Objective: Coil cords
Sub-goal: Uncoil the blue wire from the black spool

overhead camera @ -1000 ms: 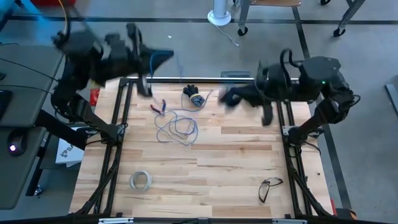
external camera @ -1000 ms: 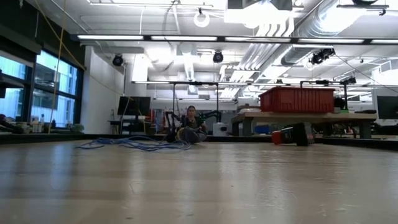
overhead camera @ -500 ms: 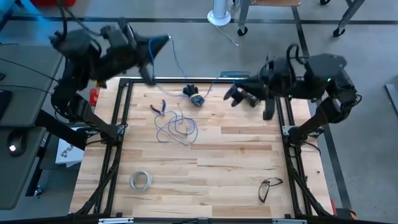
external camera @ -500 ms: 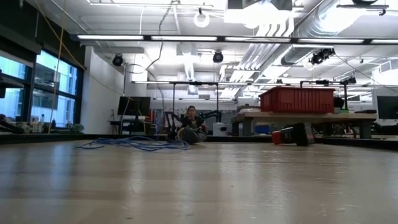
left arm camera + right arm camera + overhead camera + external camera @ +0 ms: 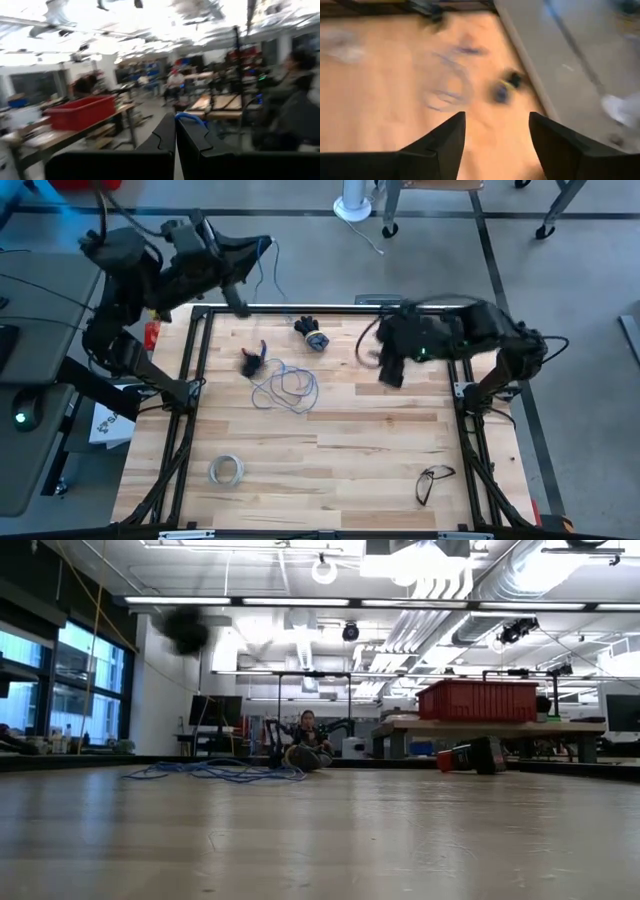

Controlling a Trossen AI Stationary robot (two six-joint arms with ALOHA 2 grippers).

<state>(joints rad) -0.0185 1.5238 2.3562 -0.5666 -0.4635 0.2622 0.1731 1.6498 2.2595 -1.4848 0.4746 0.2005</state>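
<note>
I hold one end of the wire point(image 5: 284, 383) pinched in my closed left gripper point(image 5: 262, 246), raised at upper left to draw slack. The loose tangle lies upper-centre on the desk point(image 5: 330, 460) beside the bundled gloves. My right gripper point(image 5: 372, 352) hangs open, empty, ready to gather loops.

Both arms are black, built of chunky rounded housings joined by slimmer links, with black cables looping along them. The left arm point(image 5: 150, 265) carries angular, boxy parts near its wrist. The right arm point(image 5: 470, 335) shows a small green light on its housing. The fingers point(image 5: 440, 145) are matt black, wedge-shaped blades with stepped inner edges.
</note>
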